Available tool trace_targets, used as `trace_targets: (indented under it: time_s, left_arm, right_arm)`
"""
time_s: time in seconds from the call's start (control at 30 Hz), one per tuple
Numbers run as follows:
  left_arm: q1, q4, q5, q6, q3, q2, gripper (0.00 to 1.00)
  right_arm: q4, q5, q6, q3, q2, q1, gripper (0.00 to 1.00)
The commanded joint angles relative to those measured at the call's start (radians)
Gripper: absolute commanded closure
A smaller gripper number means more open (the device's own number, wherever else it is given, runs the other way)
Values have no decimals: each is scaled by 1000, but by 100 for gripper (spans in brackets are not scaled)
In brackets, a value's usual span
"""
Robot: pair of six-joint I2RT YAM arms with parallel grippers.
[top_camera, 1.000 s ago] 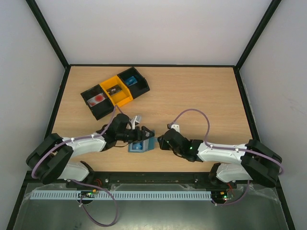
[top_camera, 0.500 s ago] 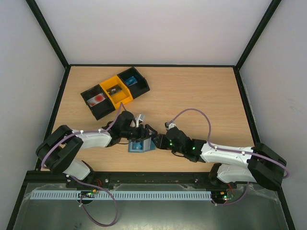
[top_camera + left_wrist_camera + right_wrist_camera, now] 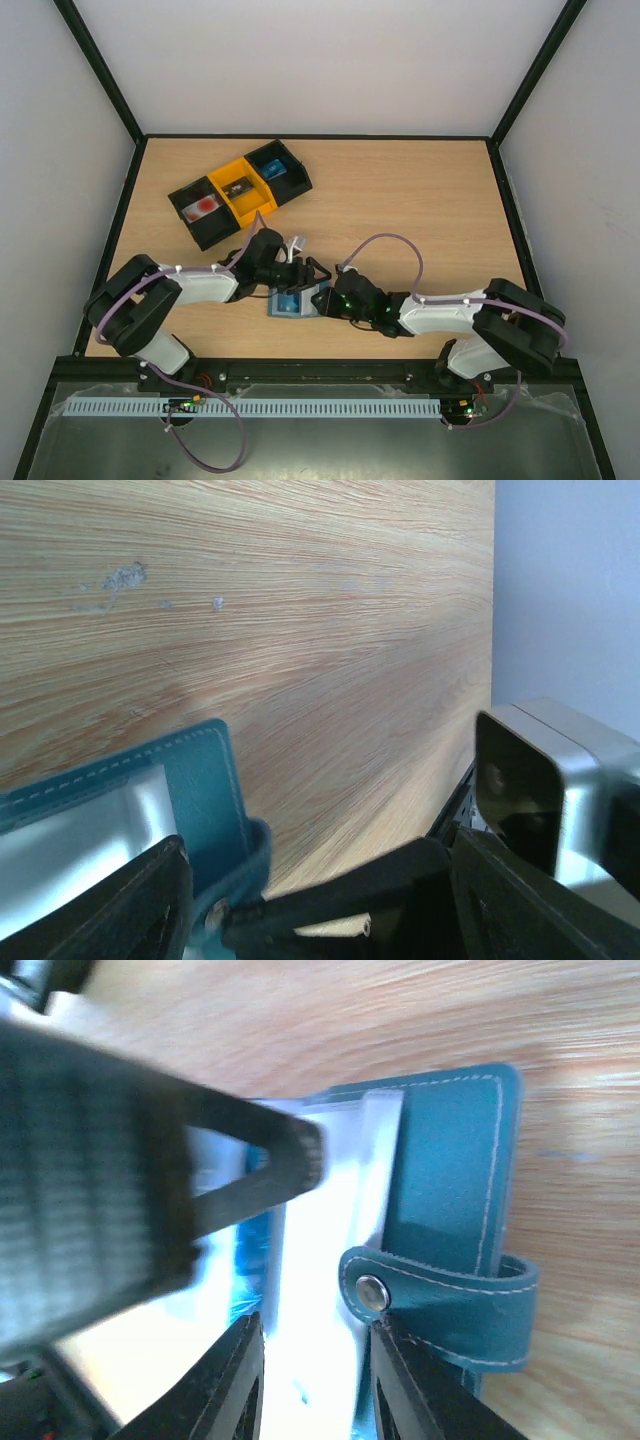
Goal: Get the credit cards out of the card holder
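The card holder (image 3: pixel 452 1175) lies open on the table (image 3: pixel 420 200) near its front edge, between the 2 grippers. It is of teal-blue leather with pale stitching and has a strap (image 3: pixel 450 1305) with 1 metal snap (image 3: pixel 372 1293) and a shiny clear pocket (image 3: pixel 315 1260). A bright blue card (image 3: pixel 290 303) shows inside. The left gripper (image 3: pixel 305 275) is spread wide at the holder's far edge. The right gripper (image 3: pixel 315 1390) has its fingers near each other over the pocket, but I cannot tell if they pinch anything.

left tool (image 3: pixel 306 272) and right tool (image 3: pixel 325 297) crowding card holder (image 3: pixel 293 304) from both sides, tray (image 3: pixel 240 190) behind left, bare counter (image 3: pixel 420 200) right rear
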Motion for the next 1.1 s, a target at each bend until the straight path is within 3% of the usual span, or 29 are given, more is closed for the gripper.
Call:
trace_targets:
  time_s: [0.0, 0.43, 0.57, 0.8, 1.07]
  left_arm:
    - [1, -45, 6, 24, 16, -24, 29]
    - [122, -362, -127, 153, -28, -279, 29]
    - [150, -418, -135, 196, -48, -326, 46]
    - [158, -335, -91, 185, -124, -326, 48]
    - [158, -273, -73, 167, -184, -285, 62]
  right_arm:
    - [-144, 128, -44, 39, 46, 0, 70]
    - [-225, 225, -79, 34, 62, -2, 72]
    - [-228, 247, -81, 19, 24, -1, 72]
    - [-238, 272, -75, 4, 8, -1, 72]
    - [-341, 230, -68, 90, -87, 1, 72]
